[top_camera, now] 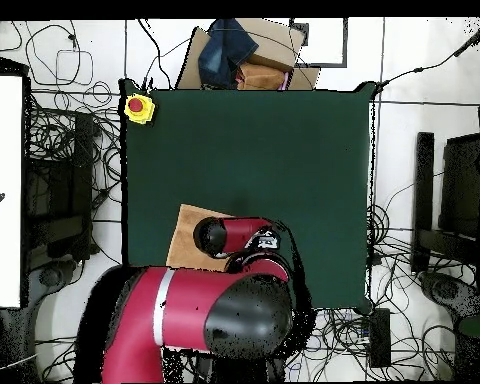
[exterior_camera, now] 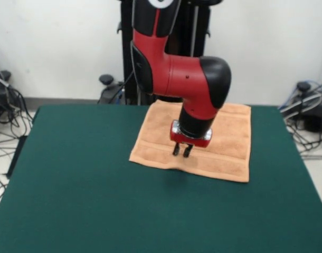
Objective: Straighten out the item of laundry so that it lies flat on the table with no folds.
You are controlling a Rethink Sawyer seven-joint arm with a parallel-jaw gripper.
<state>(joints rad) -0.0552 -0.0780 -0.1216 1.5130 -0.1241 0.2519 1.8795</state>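
Note:
The light orange-tan towel (exterior_camera: 229, 137) lies spread out on the far half of the dark green table (exterior_camera: 97, 200), close to the robot's side. It looks nearly flat, with a slight ripple along its near edge. My gripper (exterior_camera: 181, 151) is down at the towel, near the middle of its near edge, fingers pointing down with a small gap between them and nothing held. In the overhead view only the towel's left part (top_camera: 187, 238) shows on the table (top_camera: 264, 150); my arm covers the other parts of it.
A yellow box with a red button (top_camera: 138, 107) sits on one table corner. A cardboard box with dark cloth (top_camera: 246, 52) stands beyond the table's edge opposite the robot. Cables lie on the floor around the table (exterior_camera: 2, 105).

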